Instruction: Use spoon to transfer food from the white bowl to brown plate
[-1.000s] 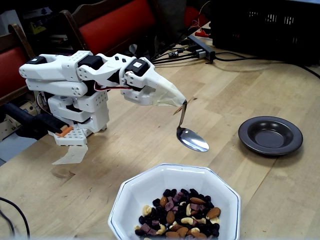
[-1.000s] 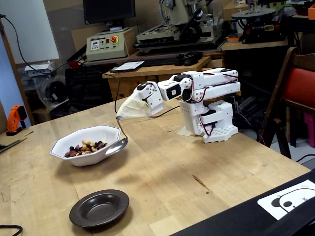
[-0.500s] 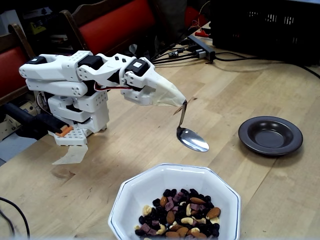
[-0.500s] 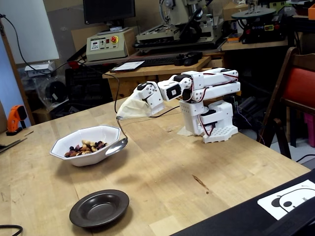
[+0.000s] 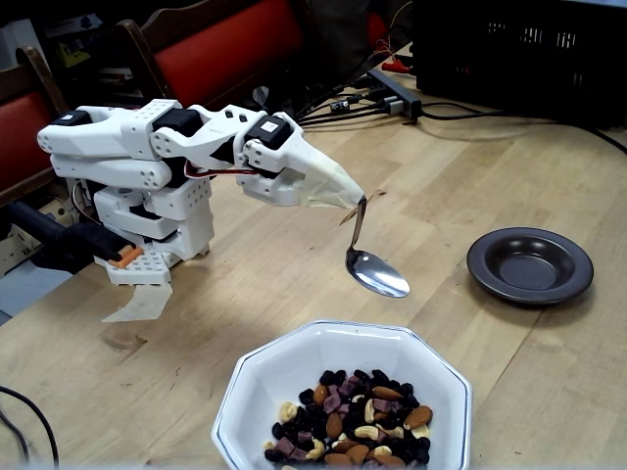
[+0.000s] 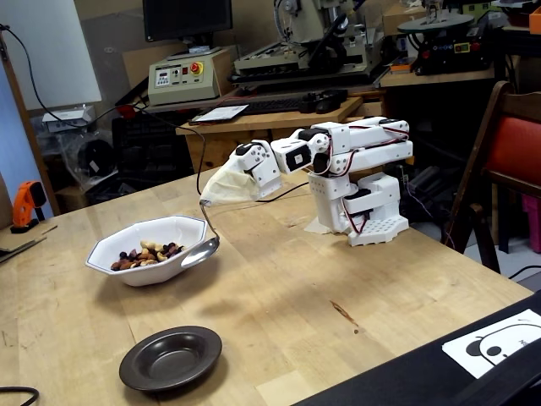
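Note:
The gripper [image 5: 358,201] [image 6: 205,201] ends in a white cone-shaped tip that is shut on the spoon's thin handle. The shiny spoon [image 5: 377,274] [image 6: 200,252] hangs below it, its oval bowl empty, in the air just beyond the far rim of the white bowl [image 5: 294,352] [image 6: 182,222]. Mixed nuts and raisins, the food [image 5: 353,421] [image 6: 144,254], lie in that bowl. The dark brown plate [image 5: 480,264] [image 6: 135,364] sits empty on the wooden table, apart from the bowl and the spoon.
The white arm base [image 5: 147,225] [image 6: 368,211] stands on the table behind the gripper. A black crate [image 5: 519,49] and cables [image 5: 392,93] lie at the table's back. A panda printed sheet [image 6: 499,338] and an orange tool [image 6: 30,203] sit near the edges.

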